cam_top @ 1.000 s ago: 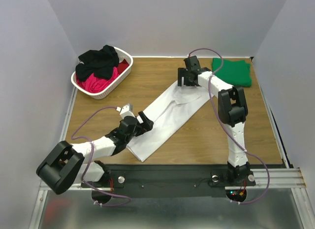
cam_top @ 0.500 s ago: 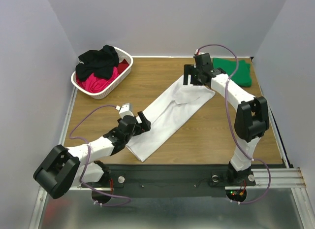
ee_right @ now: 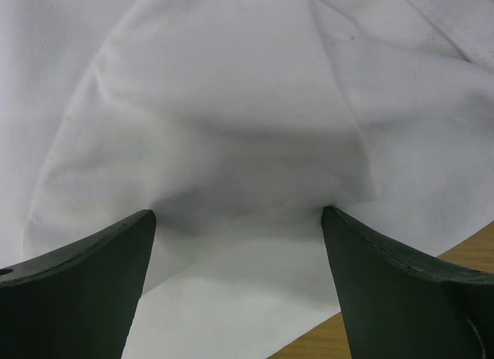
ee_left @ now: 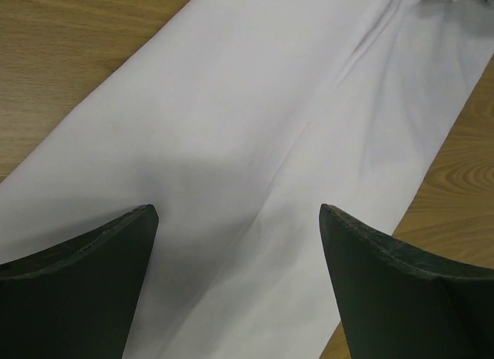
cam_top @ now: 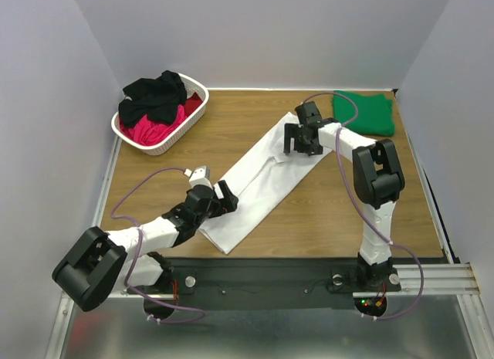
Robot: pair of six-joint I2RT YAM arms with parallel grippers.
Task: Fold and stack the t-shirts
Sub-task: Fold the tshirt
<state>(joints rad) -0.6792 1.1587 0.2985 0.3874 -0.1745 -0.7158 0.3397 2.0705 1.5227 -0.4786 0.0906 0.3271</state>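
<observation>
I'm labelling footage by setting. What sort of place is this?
Probably a lab test cell, not a home: blank white walls box in a wooden table, robot arms are mounted on a metal frame, and a basket holds crumpled clothes.

white t-shirt: 1 | green t-shirt: 1 | black t-shirt: 1+ | pink t-shirt: 1+ | basket: 1 | arms: 2

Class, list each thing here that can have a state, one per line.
white t-shirt: folded into a long strip, lying flat.
green t-shirt: folded, far right corner.
basket: filled; black t-shirt crumpled over pink t-shirt.
left end effector: open, over the strip's near end.
right end effector: open, over its far end.
</observation>
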